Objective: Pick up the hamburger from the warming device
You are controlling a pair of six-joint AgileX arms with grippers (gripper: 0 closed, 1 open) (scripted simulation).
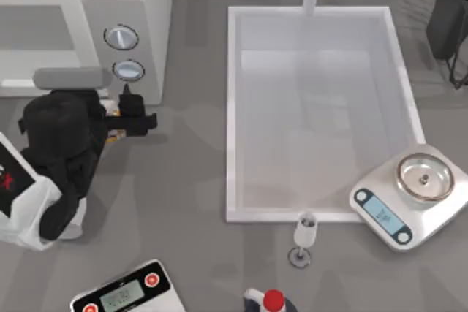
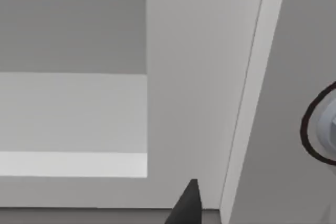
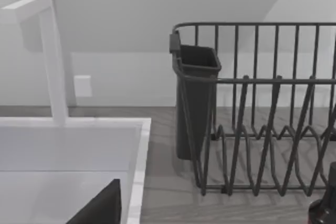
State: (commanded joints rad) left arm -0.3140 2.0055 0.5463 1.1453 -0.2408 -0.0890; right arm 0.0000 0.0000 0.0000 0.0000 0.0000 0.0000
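— Left claw (image 1: 130, 111), black, sits just before the boxy white warming device (image 1: 150, 5), under its round knobs. Open or closed?
— Cannot tell. Something tan-orange peeks beside its fingers, perhaps the hamburger (image 1: 112, 109).

Left pincer (image 1: 130, 101) a little in front of warming device (image 1: 150, 5) front panel.

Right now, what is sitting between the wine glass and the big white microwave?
In the top view, my black left gripper, with something tan at its fingers, sits between them, just in front of the microwave: otherwise bare grey table runs from the wine glass to the microwave. The sink lies beside that stretch.
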